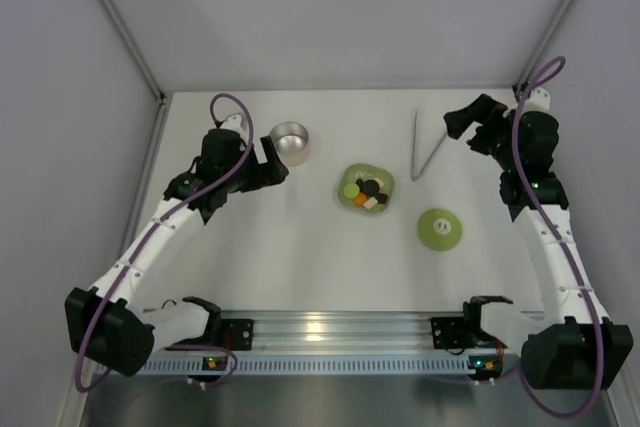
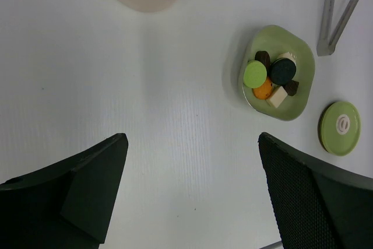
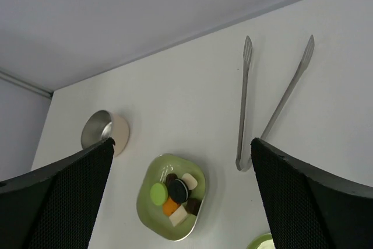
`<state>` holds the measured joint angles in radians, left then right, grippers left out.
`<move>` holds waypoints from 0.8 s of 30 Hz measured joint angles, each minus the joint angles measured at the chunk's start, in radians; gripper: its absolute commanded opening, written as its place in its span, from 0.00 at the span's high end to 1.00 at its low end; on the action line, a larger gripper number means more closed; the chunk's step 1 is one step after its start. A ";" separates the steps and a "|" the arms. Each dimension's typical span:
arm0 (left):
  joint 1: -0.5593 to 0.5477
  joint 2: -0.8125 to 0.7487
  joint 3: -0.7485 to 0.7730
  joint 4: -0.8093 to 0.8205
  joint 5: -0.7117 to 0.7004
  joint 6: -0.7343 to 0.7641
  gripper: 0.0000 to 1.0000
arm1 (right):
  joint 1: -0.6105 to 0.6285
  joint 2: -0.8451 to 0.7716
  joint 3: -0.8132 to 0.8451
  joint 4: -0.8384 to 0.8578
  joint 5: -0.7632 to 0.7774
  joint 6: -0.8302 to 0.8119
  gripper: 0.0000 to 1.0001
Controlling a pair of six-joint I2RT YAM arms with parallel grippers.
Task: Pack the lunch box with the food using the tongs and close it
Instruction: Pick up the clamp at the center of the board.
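Two robot arms hang over a white table [image 1: 300, 257], and neither holds anything. The left gripper [image 1: 272, 161] has its fingers spread wide and sits just beside the lunch box [image 1: 291, 141]. The box stands upright and uncovered toward the far left of the table, with its shiny steel inside showing. Its round light-green lid [image 1: 439, 228] lies flat on the table well apart from it, to the right and nearer the arm bases, white centre mark up. Between box and lid sits a green rounded-square dish [image 1: 365, 168]. It holds the food [image 1: 366, 191] in one small heap: a light green disc [image 2: 254, 74], a black round piece [image 2: 282, 71], an orange bit [image 2: 262, 90] and a cream block [image 2: 278, 97] (a couple of darker pieces are too small to name). The tongs [image 1: 416, 147] lie flat just beyond the dish on its right, their two thin arms splayed in a narrow V whose joined end points toward the arm bases. The right gripper [image 1: 466, 130], its fingers also fully parted, hovers near the tongs' open ends without touching them.
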<state>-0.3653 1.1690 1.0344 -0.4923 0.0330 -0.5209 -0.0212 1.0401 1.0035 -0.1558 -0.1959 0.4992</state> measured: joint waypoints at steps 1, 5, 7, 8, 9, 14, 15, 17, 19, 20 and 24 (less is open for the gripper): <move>0.000 0.000 0.000 0.000 0.000 0.000 0.01 | 0.000 0.004 0.000 -0.002 0.005 -0.001 0.00; 0.000 0.000 0.000 0.000 0.000 0.000 0.01 | 0.000 0.052 0.029 -0.031 0.030 -0.008 0.01; 0.000 0.000 0.000 0.000 0.000 0.000 0.01 | 0.000 0.104 0.069 -0.056 0.054 -0.018 0.00; 0.000 0.000 0.000 0.000 0.000 0.000 0.01 | 0.000 0.135 0.093 -0.071 0.069 -0.021 0.01; 0.000 0.000 0.000 0.000 0.000 0.000 0.01 | 0.000 0.166 0.115 -0.081 0.088 -0.025 0.01; 0.000 0.000 0.000 0.000 0.004 -0.001 0.01 | 0.000 0.370 0.243 -0.133 0.213 -0.028 0.08; 0.000 0.000 0.000 0.000 0.005 -0.001 0.01 | -0.001 0.412 0.271 -0.154 0.239 -0.027 0.12; 0.000 0.000 0.000 0.000 0.005 -0.001 0.01 | -0.002 0.542 0.370 -0.175 0.267 -0.027 0.14; 0.000 0.000 0.000 0.000 0.005 -0.001 0.01 | -0.002 0.645 0.444 -0.198 0.285 -0.024 0.18; 0.000 0.000 0.000 0.000 0.005 -0.001 0.01 | -0.002 0.699 0.480 -0.208 0.293 -0.023 0.19; 0.000 0.000 0.000 -0.001 0.008 0.000 0.01 | -0.002 0.857 0.570 -0.246 0.309 -0.003 0.32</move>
<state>-0.3653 1.1687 1.0340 -0.4934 0.0406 -0.5213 -0.0231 1.8973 1.5730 -0.4015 0.1131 0.4961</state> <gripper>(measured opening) 0.986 0.729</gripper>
